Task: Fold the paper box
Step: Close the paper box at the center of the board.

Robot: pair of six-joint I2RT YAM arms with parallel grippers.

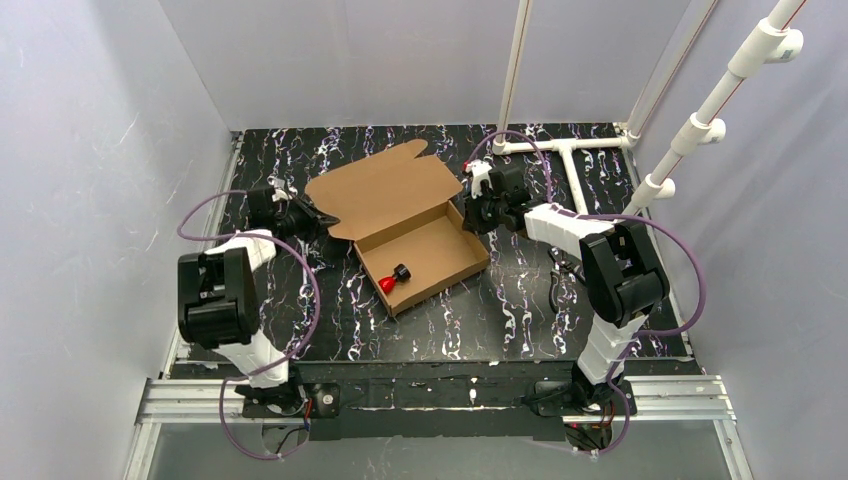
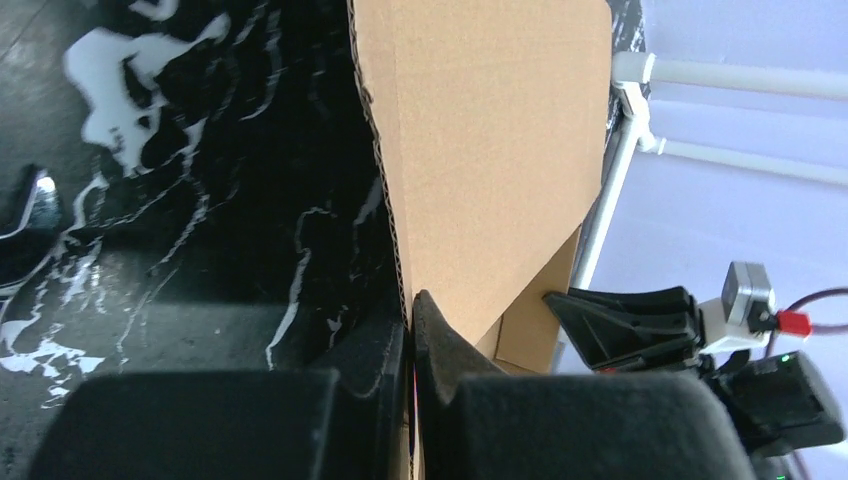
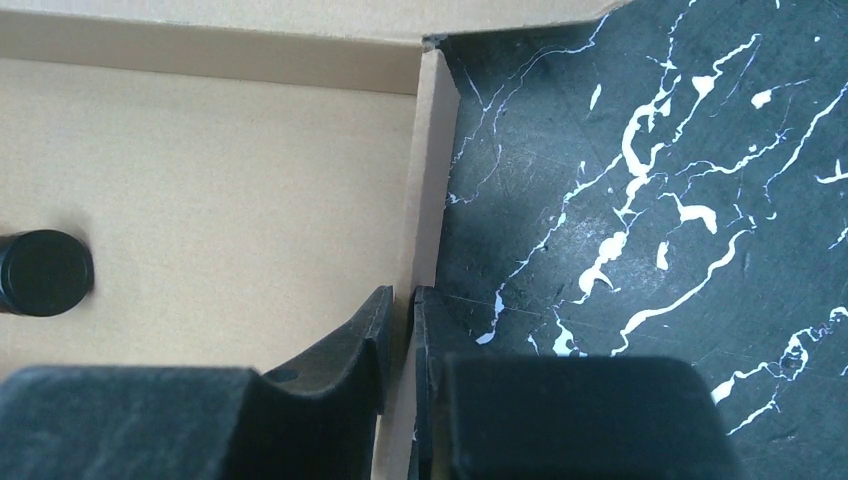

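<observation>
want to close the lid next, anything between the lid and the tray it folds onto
Only a small red and black object lying inside the tray of the paper box; nothing else visible blocks the lid's path.

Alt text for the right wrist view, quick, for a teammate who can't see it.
The right gripper pinches the upright side wall of the box, one finger inside, one outside. A black round object lies on the box floor at left; the black marbled table fills the right.

Brown paper box [image 1: 385,185], black white-veined table [image 1: 560,310]
</observation>
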